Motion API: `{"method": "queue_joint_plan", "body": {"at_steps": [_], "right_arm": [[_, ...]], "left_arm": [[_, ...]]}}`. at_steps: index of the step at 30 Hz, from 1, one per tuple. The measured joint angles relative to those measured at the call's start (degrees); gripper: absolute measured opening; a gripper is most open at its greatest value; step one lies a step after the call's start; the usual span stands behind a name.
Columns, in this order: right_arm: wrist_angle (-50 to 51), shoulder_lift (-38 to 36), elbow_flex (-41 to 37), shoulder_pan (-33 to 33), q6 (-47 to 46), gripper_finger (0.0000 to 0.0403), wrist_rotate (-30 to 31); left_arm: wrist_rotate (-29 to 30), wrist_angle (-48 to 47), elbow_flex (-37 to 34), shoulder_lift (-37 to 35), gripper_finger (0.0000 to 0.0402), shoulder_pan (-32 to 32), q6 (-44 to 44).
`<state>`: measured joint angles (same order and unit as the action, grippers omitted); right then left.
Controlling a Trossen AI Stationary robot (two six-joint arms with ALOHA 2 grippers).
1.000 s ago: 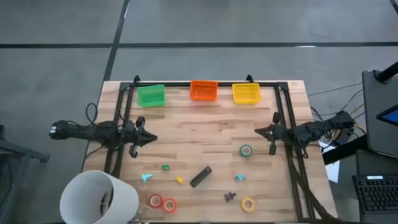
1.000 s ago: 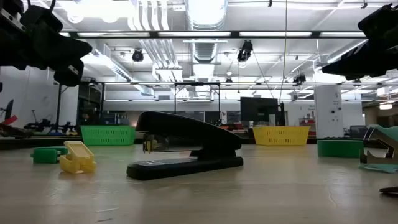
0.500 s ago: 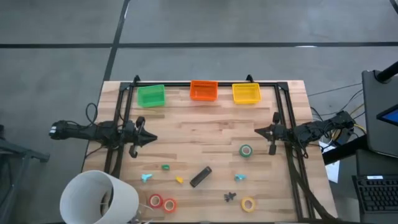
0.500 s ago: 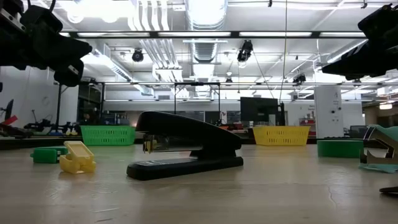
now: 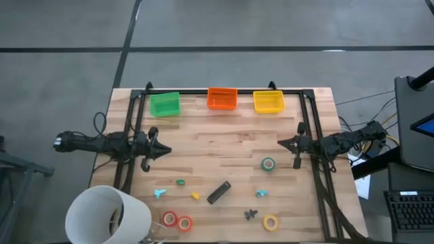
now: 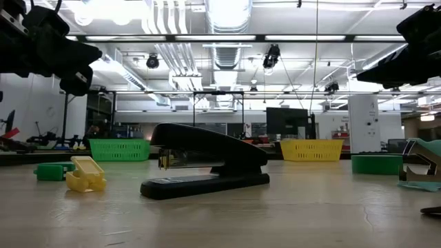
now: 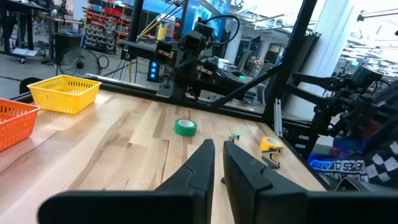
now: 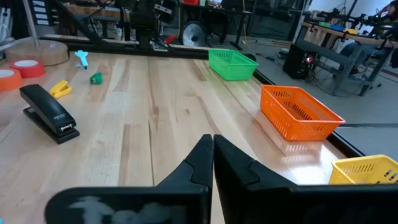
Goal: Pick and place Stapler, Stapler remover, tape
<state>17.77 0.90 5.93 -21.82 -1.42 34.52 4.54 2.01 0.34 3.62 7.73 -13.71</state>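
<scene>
Wooden surface [image 5: 224,152] with green basket [image 5: 164,104], orange basket [image 5: 222,99] and yellow basket [image 5: 268,101] lined along its far edge. Black stapler [image 5: 218,192] lying well in front of the orange basket, green tape [image 5: 268,164] to its right, yellow tape [image 5: 270,221] and red tape [image 5: 175,220] nearer the front edge. Left gripper [image 5: 165,152] raised far left of the stapler, jaws nearly closed and empty; right gripper [image 5: 283,143] raised behind and to the right of the green tape, jaws closed, empty.
</scene>
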Motion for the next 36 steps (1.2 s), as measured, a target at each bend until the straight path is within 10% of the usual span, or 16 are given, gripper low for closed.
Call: {"method": "queue_joint_plan", "body": {"at_steps": [4, 15, 22, 28, 36], "right_arm": [[-0.2, -0.01, 0.0, 0.09, 3.36, 0.0008, 0.32], [-0.42, 0.01, 0.0, 0.28, 51.48, 0.0008, -1.94], [-3.01, 0.07, -0.18, 0.22, 29.68, 0.0008, -28.16], [-11.02, -0.08, -0.42, 0.22, -7.98, 0.0008, -30.8], [-23.41, 0.25, -1.51, 0.24, -10.23, 0.0008, -29.59]], "left_arm": [[-0.02, 0.02, 0.0, 0.0, 0.0037, 0.0, -0.01], [-0.04, -0.09, 0.0, 0.0, 0.0037, 0.0, -0.01], [-0.13, -0.18, 0.0, 0.02, 0.0037, 0.0, -0.01], [-0.13, -0.22, 0.0, 0.02, 0.0037, 0.0, -0.01], [-0.11, -0.24, 0.0, 0.02, 0.0037, 0.0, -0.01]]}}
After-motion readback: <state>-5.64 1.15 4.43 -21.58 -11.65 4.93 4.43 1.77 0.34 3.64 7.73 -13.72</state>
